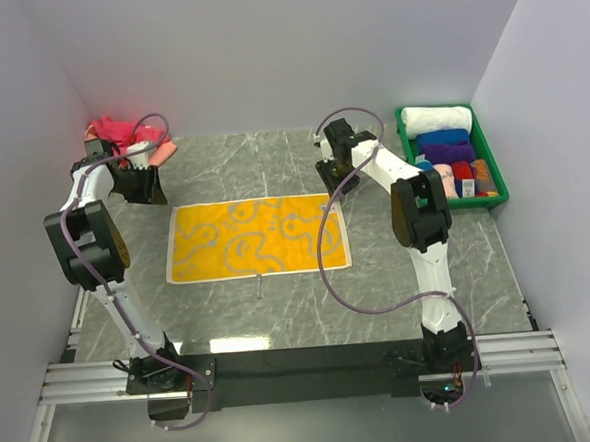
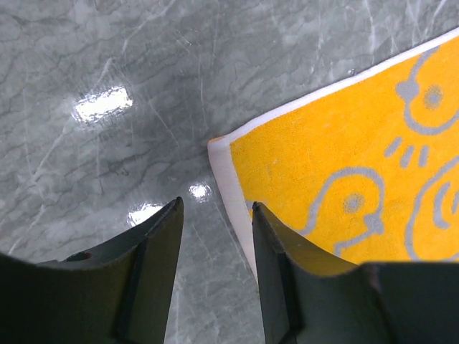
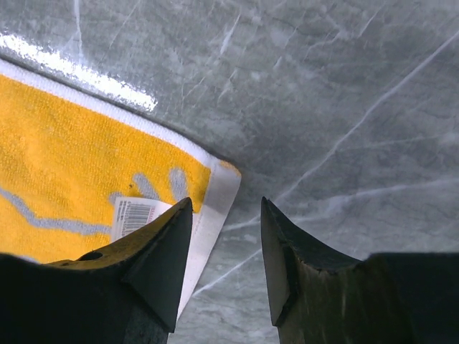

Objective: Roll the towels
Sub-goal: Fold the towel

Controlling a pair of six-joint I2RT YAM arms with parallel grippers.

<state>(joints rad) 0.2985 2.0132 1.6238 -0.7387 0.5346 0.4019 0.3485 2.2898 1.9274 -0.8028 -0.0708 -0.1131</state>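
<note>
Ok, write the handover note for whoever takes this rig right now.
Left end effector: open, empty, at the far-left corner of the yellow towel.
Right end effector: open, empty, at its far-right corner.
Yellow towel: spread flat on the table, unrolled.
Done: rolled towels sit in the green tray.
Left: roll the yellow towel, then the pink heap at the table's far left.

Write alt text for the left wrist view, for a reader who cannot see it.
The left gripper, open and empty, points down at the corner of a yellow towel with white trim and grey duck drawings, lying flat on a grey marble table.
</note>
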